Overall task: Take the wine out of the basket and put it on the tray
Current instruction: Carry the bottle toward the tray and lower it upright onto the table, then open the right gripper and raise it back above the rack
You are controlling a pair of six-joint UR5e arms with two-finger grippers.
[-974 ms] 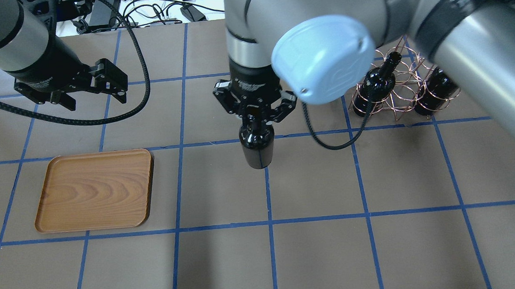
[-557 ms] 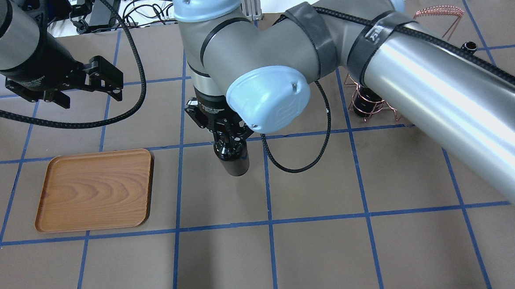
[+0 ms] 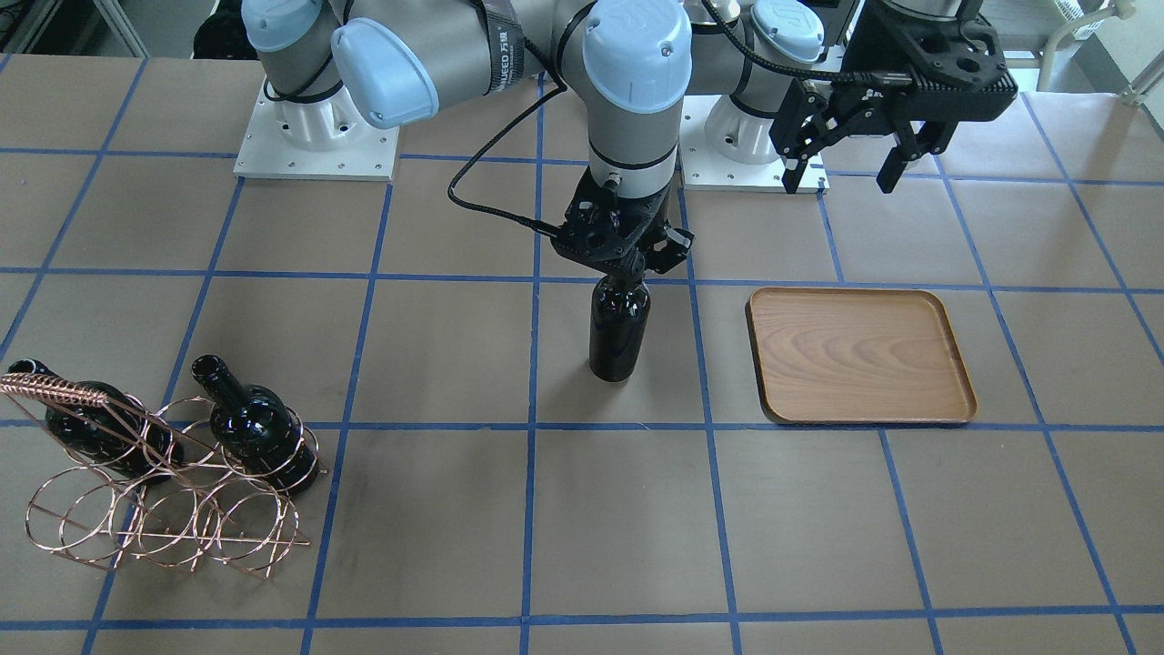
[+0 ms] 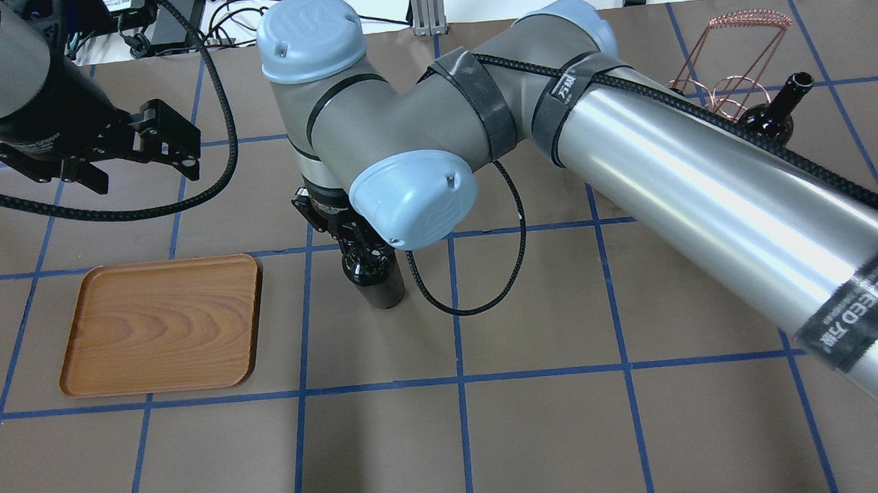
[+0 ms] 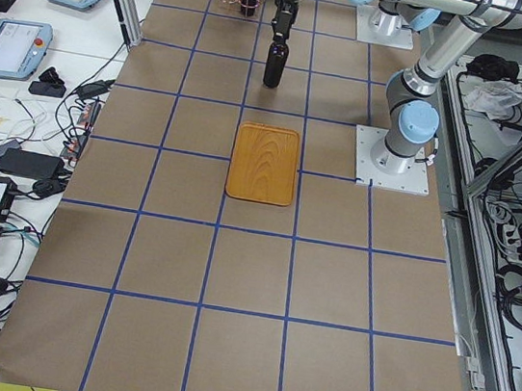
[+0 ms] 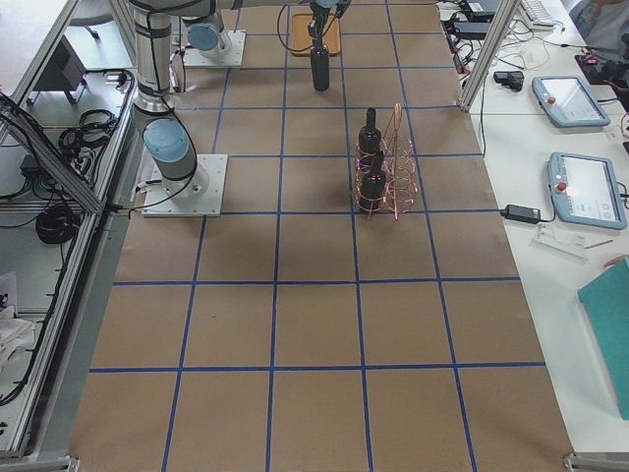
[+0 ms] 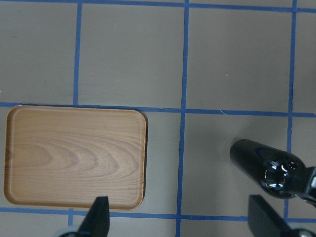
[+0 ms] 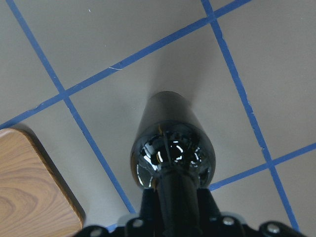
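Brown blue-taped worktop (image 3: 436, 346) bears the wood-grain rectangular tray (image 3: 859, 355) at three o'clock of the glossy black glass wine bottle (image 3: 618, 332), neck clamped in the right pincer (image 3: 627, 271), upright presumably for base-first placing; left pincer (image 3: 838, 177) gapes empty

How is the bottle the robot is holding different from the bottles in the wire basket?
The held wine is upright, gripped at its neck by the right gripper; the basket bottles lean tilted in rings of the basket, untouched. The held wine is near the tray; the basket bottles are far from it. All are glossy black.
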